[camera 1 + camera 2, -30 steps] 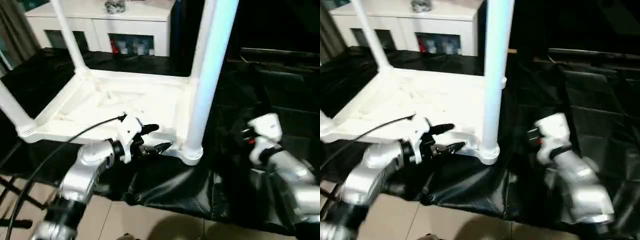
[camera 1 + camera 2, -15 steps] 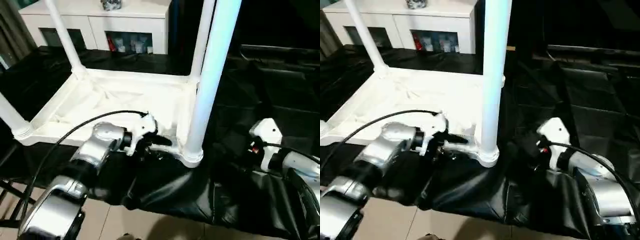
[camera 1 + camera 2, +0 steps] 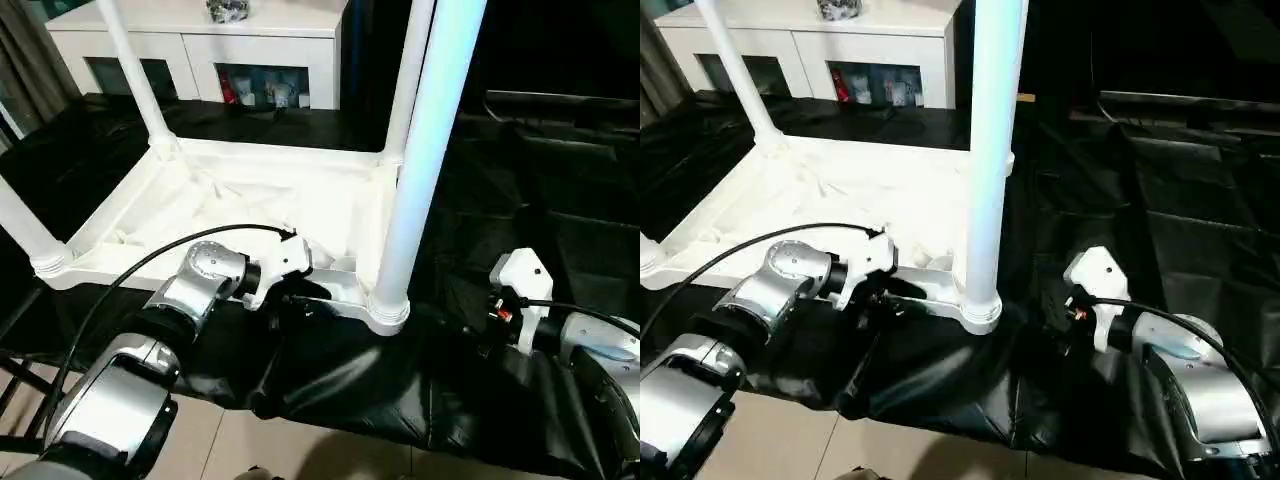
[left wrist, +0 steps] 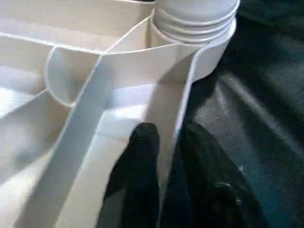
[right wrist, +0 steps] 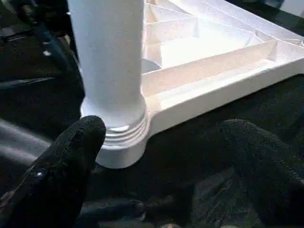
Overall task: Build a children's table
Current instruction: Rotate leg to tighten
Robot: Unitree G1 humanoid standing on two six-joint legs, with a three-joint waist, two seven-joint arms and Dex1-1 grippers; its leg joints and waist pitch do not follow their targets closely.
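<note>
The left gripper (image 4: 164, 156) is clenching on the near rim of the upturned tabletop (image 3: 250, 200), one black finger (image 4: 137, 171) sitting inside the rim wall and the other outside it against the black sheet (image 3: 340, 370), so the thin white wall is standing between them. Just beyond these fingers along the rim, the near corner socket (image 4: 190, 52) is carrying a threaded leg (image 3: 425, 160) that is standing upright.

The right gripper (image 5: 164, 161) is hovering released over the black sheet, its two fingers spread wide apart and gripping nothing. Just ahead of it, the same near leg (image 5: 107, 57) is rising from its round socket, closer to one fingertip (image 5: 71, 152) than to the other, and not touching either. Seen from the head, this gripper (image 3: 1060, 305) is lying well apart from the left one, with the corner leg between them.

Farther beyond both grippers, the ribbed underside of the tabletop is facing up on the black sheet. A second leg (image 3: 25, 230) is rising from the near corner out to the left gripper's side, and two more legs (image 3: 135, 75) are standing at the far corners. Beyond the tabletop, a white cabinet (image 3: 200, 45) is standing against the back.
</note>
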